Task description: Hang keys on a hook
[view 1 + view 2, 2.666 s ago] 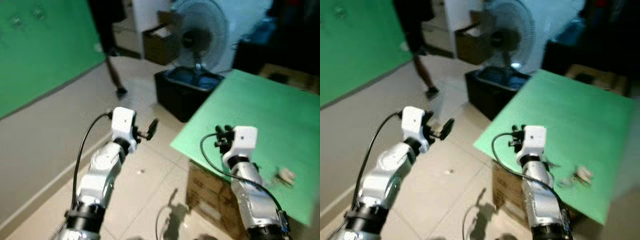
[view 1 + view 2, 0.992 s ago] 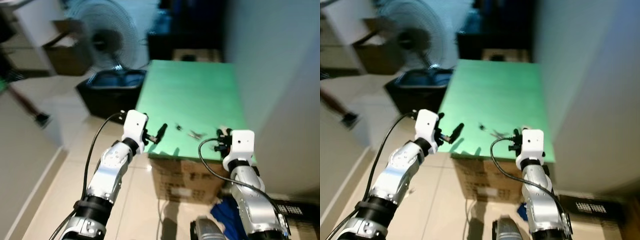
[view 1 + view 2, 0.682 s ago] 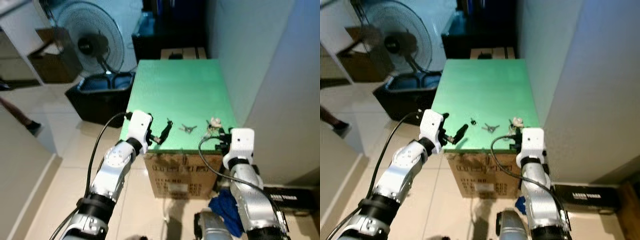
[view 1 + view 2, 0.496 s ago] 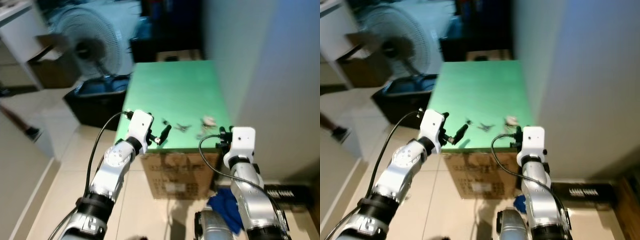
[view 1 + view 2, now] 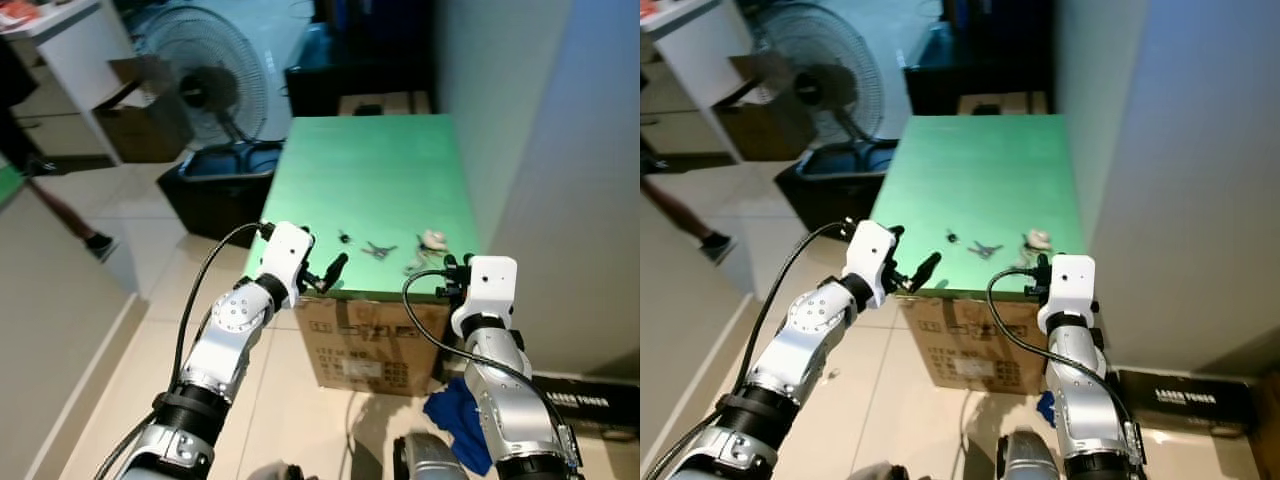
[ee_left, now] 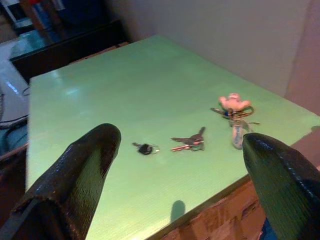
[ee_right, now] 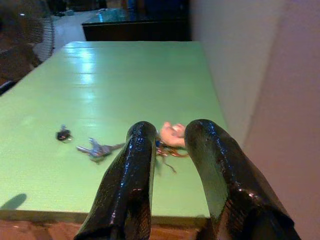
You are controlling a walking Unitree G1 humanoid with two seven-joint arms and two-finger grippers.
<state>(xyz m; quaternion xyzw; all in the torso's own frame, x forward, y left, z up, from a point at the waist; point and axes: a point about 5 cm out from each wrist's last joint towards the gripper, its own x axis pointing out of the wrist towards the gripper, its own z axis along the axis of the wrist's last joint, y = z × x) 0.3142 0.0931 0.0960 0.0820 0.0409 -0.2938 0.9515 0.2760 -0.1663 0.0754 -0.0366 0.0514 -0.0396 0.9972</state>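
Observation:
Three key sets lie near the front edge of the green table (image 5: 370, 160): a small black fob (image 5: 343, 238), a loose pair of keys (image 5: 377, 249) and a bunch with a pink charm (image 5: 428, 242). My left gripper (image 5: 330, 270) hangs at the table's front left edge, short of the fob, with its fingers (image 6: 95, 150) spread wide and nothing between them. My right gripper (image 5: 448, 276) is at the front right edge, just short of the pink-charm bunch (image 7: 172, 134). Its fingers (image 7: 140, 150) stand a narrow gap apart and hold nothing.
The table top rests on a cardboard box (image 5: 370, 345). A pale wall (image 5: 560, 150) runs close along the right. A fan (image 5: 210, 85) and a black bin (image 5: 215, 185) stand to the left, a dark cabinet (image 5: 360, 70) behind. A blue cloth (image 5: 455, 420) lies on the floor.
The camera has swung from the floor and green wall round to face the table, which now sits in the middle. Both arms have swung round with it, and the keys have not moved.

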